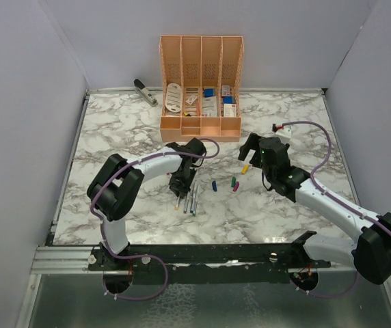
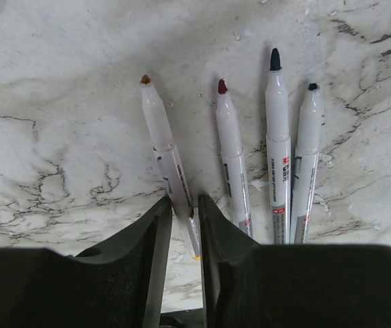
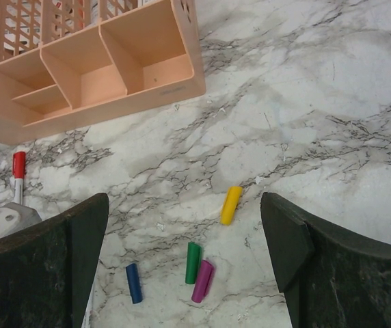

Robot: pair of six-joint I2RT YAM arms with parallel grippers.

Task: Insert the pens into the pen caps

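The left gripper [image 2: 185, 205] is closing on the yellow pen [image 2: 157, 123] lying on the table [image 2: 59, 137], its fingers not yet tight on the back end. It should then be lifting straight up, not bumping the other pens [image 2: 277, 150]. The right wrist view is showing the yellow cap [image 3: 230, 205] below the right gripper [image 3: 182, 205], whose fingers are wide apart. The left wrist view is missing that cap.

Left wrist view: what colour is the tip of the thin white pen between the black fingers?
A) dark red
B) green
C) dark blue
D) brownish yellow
D: the thin white pen lying between the black fingers ends in a brownish-yellow tip.
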